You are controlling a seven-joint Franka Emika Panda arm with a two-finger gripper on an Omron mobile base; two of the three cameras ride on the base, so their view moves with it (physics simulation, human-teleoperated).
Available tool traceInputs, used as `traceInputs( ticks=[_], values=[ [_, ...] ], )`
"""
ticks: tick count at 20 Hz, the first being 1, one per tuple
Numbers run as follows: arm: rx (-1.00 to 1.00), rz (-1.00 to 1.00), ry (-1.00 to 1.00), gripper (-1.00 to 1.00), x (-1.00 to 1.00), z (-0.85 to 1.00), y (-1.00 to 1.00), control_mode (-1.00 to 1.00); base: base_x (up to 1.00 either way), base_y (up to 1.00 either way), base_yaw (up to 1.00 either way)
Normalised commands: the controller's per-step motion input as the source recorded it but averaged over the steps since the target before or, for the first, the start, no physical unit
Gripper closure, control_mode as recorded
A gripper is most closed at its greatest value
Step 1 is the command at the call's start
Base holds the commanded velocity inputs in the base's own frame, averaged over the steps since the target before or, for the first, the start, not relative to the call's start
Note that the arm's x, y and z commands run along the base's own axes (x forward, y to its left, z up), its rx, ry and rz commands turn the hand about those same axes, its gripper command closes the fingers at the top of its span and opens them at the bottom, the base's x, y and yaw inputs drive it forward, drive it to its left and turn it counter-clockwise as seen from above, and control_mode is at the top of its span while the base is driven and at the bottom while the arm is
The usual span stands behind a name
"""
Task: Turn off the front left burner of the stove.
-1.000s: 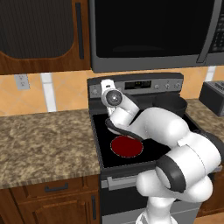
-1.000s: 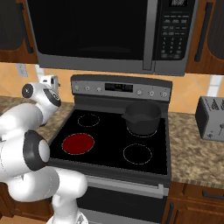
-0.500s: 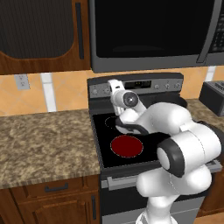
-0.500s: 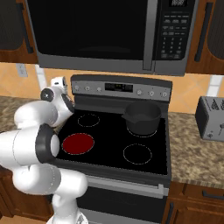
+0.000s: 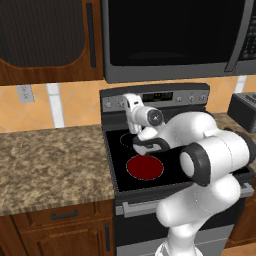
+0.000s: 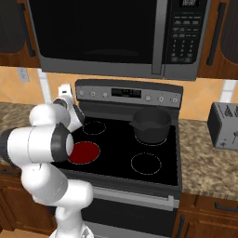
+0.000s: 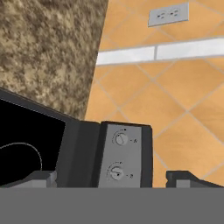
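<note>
With the burner (image 5: 144,167) glowing red at the stove's (image 6: 153,179) front left corner, the fingers (image 7: 41,177) are standing wide, hovering just before two knobs (image 7: 119,155) at the back panel's left end.

We saw the stove (image 6: 122,139) under a black microwave (image 6: 116,35), its black glass top marked with rings. The front left burner (image 6: 84,152) glowed solid red. A dark pot (image 6: 151,125) sat on the back right ring. The white arm (image 6: 46,139) rose at the lower left and bent toward the left end of the grey back panel (image 6: 128,93), just beside the knobs there. A toaster (image 6: 224,125) stood on the tabletop (image 6: 204,160) to the right.
</note>
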Motion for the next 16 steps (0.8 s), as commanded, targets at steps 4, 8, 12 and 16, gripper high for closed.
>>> traceInputs(
  ticks=[4,8,12,16],
  values=[
    [0.06,0.07,0.00,-1.00,0.19,0.00,-0.02,-1.00,0.00,0.00,0.00],
    [0.00,0.00,0.06,-1.00,0.44,0.03,0.00,-1.00,0.00,0.00,0.00],
    [0.00,0.00,0.00,-1.00,0.37,0.04,0.01,-1.00,0.00,0.00,0.00],
    [0.00,0.00,0.00,-1.00,0.25,0.00,0.01,-1.00,0.00,0.00,0.00]
  ],
)
